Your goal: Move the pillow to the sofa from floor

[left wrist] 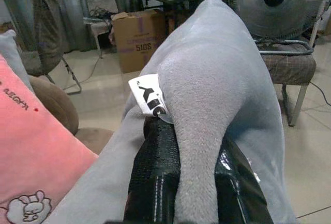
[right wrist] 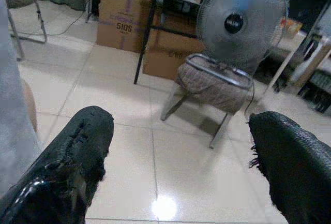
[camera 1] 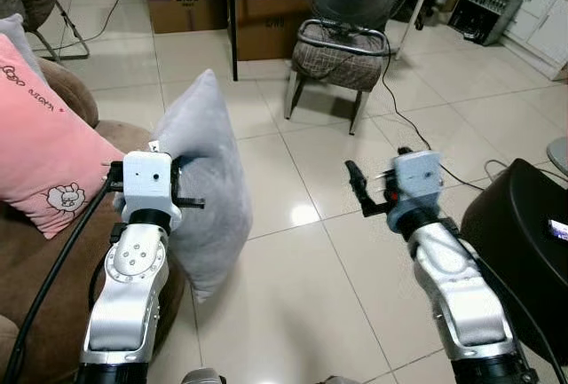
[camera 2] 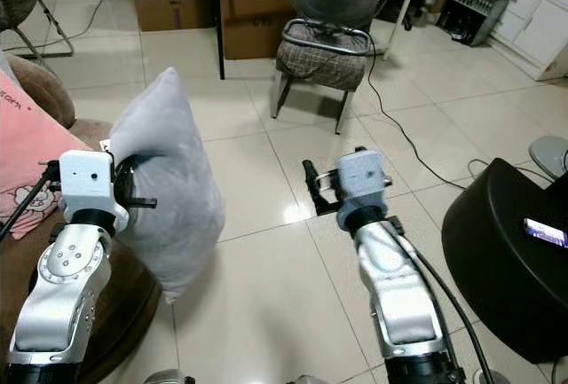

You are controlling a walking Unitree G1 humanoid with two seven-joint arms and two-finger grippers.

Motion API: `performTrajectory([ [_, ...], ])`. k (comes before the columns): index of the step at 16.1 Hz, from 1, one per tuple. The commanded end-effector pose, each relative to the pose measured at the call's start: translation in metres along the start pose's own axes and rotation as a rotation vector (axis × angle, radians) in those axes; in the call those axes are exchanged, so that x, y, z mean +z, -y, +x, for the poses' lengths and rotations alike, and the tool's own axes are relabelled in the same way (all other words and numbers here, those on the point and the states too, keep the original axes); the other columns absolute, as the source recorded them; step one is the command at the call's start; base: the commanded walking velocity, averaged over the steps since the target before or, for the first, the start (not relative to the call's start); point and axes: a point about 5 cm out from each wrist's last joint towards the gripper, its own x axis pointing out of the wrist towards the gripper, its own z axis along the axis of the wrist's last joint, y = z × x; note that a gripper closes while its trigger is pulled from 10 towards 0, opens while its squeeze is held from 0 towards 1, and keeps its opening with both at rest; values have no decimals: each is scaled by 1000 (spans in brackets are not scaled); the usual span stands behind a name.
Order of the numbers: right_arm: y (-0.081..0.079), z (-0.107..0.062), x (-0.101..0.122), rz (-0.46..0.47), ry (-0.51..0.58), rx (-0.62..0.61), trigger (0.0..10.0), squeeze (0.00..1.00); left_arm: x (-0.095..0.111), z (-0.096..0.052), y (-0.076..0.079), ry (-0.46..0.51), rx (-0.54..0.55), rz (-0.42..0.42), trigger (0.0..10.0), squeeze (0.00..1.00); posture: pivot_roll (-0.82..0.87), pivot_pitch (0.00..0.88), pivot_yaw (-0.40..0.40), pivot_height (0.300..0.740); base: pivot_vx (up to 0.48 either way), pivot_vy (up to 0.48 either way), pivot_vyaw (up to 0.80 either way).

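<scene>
The floor [camera 1: 293,295] is seen from the head, looking forward and down. The fan [right wrist: 235,25] is shared by all views. The grey pillow [left wrist: 217,94] is seen very near from the left wrist.

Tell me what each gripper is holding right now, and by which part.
The left gripper is shut on the grey pillow, pinching a fold of its edge beside the white tag. The right gripper is open over the floor, holding nothing.

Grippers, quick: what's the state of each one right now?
Left gripper: jaws shut on the grey pillow, held up beside the sofa.
Right gripper: jaws open, holding nothing, above the floor.
</scene>
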Motion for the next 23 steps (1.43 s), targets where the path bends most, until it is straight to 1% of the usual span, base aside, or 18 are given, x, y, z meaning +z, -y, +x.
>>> performTrajectory([
  [1,0,1,0,-22,3,4,10000,0,16,0,2,71,-7,9,10000,0,79,0,-80,740,0,0,0],
  [3,-2,1,0,16,-6,44,10000,0,17,0,2,74,-6,21,10000,0,85,0,-83,740,0,122,0],
  [4,-4,1,2,44,1,85,10000,0,19,1,0,80,0,24,10000,0,86,0,-84,740,0,270,800],
  [5,-6,1,3,48,9,98,10000,0,20,2,0,83,2,25,10000,0,89,0,-85,740,0,274,800],
  [6,-6,1,3,48,11,98,10000,0,20,2,-1,85,2,28,10000,0,89,0,-85,740,0,274,800],
  [9,-6,2,1,69,5,79,10000,0,20,3,-1,83,3,39,10000,0,91,0,-84,740,0,273,0],
  [10,-5,2,1,68,9,79,10000,0,20,3,-1,83,1,42,10000,0,90,0,-82,740,0,277,0],
  [11,-3,3,2,44,15,66,10000,0,20,4,0,83,0,45,10000,0,91,0,-82,740,0,270,0],
  [14,1,5,2,71,14,49,10000,0,21,6,0,83,-4,50,10000,0,91,0,-77,740,0,261,0],
  [18,0,4,1,110,10,59,10000,0,22,8,2,85,-11,52,10000,0,87,0,-68,740,0,260,0],
  [23,1,2,-1,111,9,46,10000,0,23,10,4,84,-30,54,10000,0,80,0,-51,740,0,258,0],
])
